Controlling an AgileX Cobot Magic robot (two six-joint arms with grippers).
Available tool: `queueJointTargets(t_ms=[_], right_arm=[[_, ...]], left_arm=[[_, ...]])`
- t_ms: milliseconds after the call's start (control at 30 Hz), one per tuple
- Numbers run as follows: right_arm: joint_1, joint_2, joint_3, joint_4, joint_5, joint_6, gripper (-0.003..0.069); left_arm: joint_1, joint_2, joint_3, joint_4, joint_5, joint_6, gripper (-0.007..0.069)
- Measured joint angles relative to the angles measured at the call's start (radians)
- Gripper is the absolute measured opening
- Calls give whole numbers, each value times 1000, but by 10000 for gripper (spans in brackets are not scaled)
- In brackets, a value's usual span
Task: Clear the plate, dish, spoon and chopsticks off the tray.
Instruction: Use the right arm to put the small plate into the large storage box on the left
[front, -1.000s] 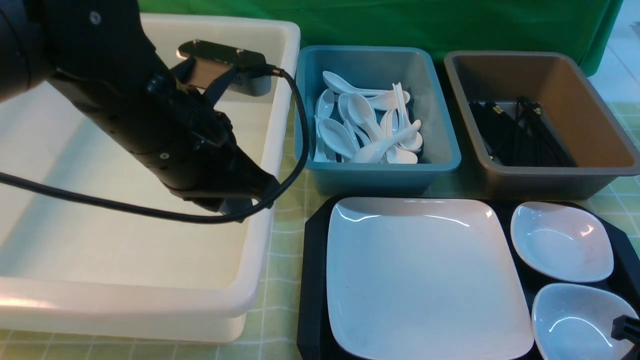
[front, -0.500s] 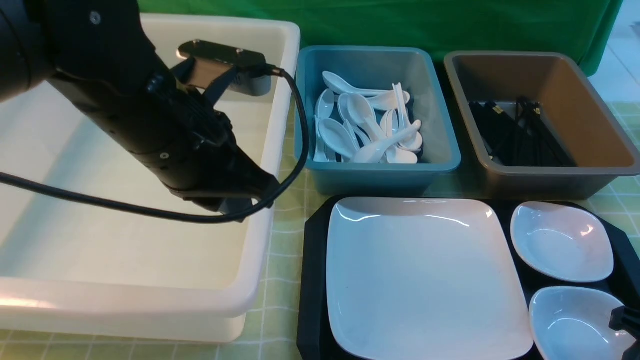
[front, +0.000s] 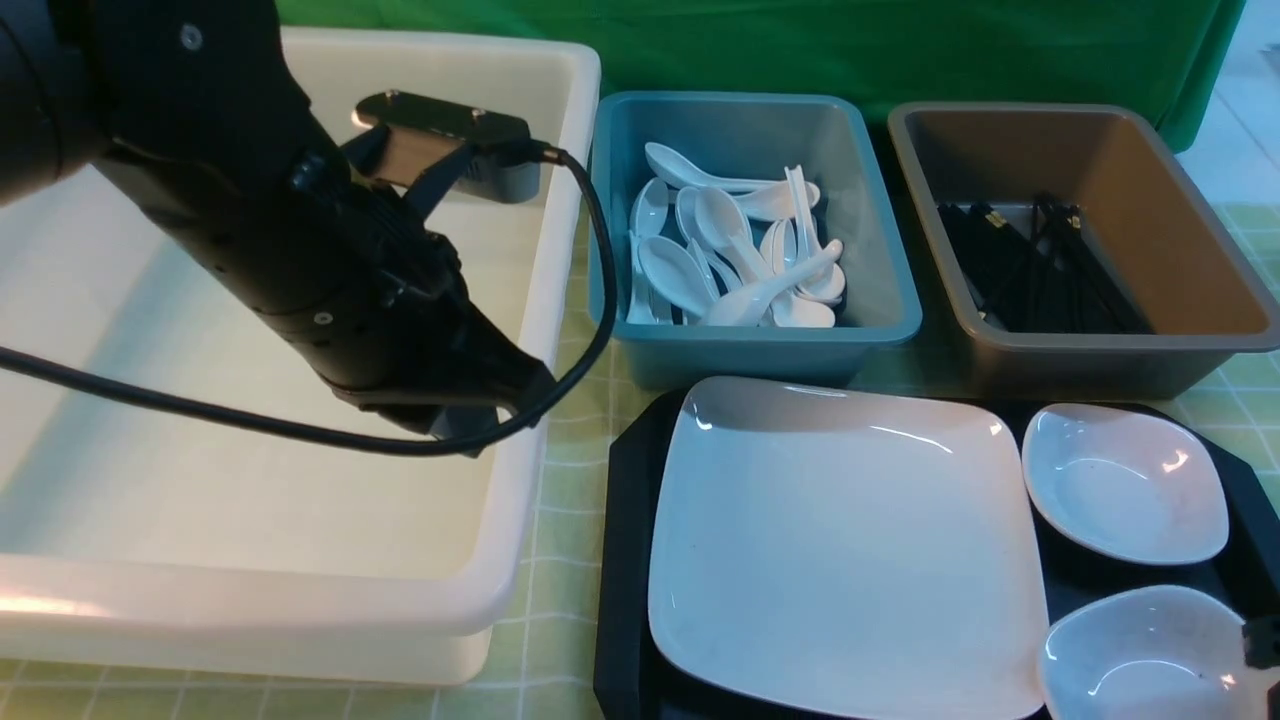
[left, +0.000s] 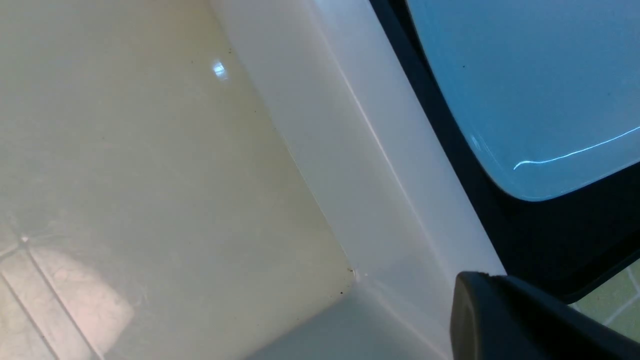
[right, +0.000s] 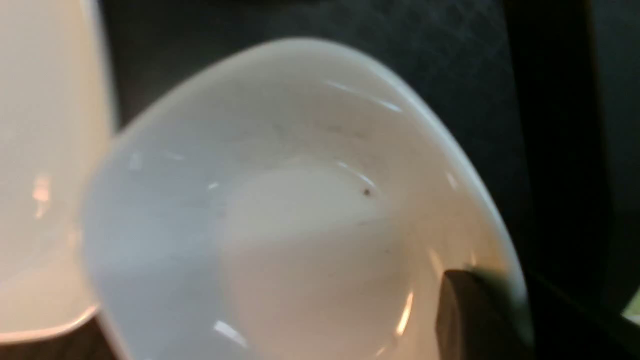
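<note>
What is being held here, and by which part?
The right pincer grips the near small dish by its rim; the left pincer, shut, holds nothing.

off to my left sits a big cream-white tub (front: 300, 610), deep and smooth-walled, with nothing i can see lying inside it. ahead of me, just beside its right wall, stands a teal tub (front: 760, 345) holding a loose heap of white spoons (front: 740, 260), their handles crossing every which way. right of that, and close by it, is a brown-grey tub (front: 1100, 365) with a bundle of black sticks (front: 1040, 270) lying along its floor. all three tubs rest on a pale green checked tablecloth (front: 570, 470). a darker green cloth (front: 800, 45) hangs behind them along the far edge.
</note>
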Motion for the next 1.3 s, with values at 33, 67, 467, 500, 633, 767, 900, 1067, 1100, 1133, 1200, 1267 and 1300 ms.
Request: queueJointTargets(t_ms=[33, 67, 467, 500, 633, 767, 900, 1067, 1100, 1133, 1200, 1267, 1300], right_arm=[[0, -31, -30, 1, 42, -15, 74], [0, -55, -52, 4, 65, -24, 63], [-1, -170, -211, -12, 216, -76, 31], [-1, -170, -212, -12, 217, -76, 31], [-1, -169, -281, 14, 271, -115, 31], [-2, -168, -437, 188, 321, -196, 30], [8, -145, -573, 500, 354, -325, 30], [159, -39, -713, 752, 367, -437, 30], [191, -12, -739, 763, 360, -443, 30], [272, 39, -787, 767, 337, -448, 30], [371, 106, -848, 754, 307, -453, 30], [502, 213, -950, 708, 276, -460, 30], [543, 258, -981, 691, 269, -463, 30]], left_arm=[[0, -2, 0, 3, 0, 0, -9], [0, -3, 0, 6, 0, 0, -9], [0, -106, 1, 84, -7, 0, -9], [0, -109, 1, 85, -7, 0, -9], [10, -140, 1, 103, -9, -2, -9], [120, -162, 1, 88, 17, -20, -9], [296, -167, 1, 11, 30, 11, -9], [517, -167, 1, -178, 50, 70, -9], [559, -167, 1, -211, 54, 77, -9], [612, -167, 1, -239, 58, 81, -9], [659, -167, 1, -259, 66, 82, -9], [704, -167, 1, -264, 72, 84, -9], [718, -167, 1, -267, 76, 84, -9]])
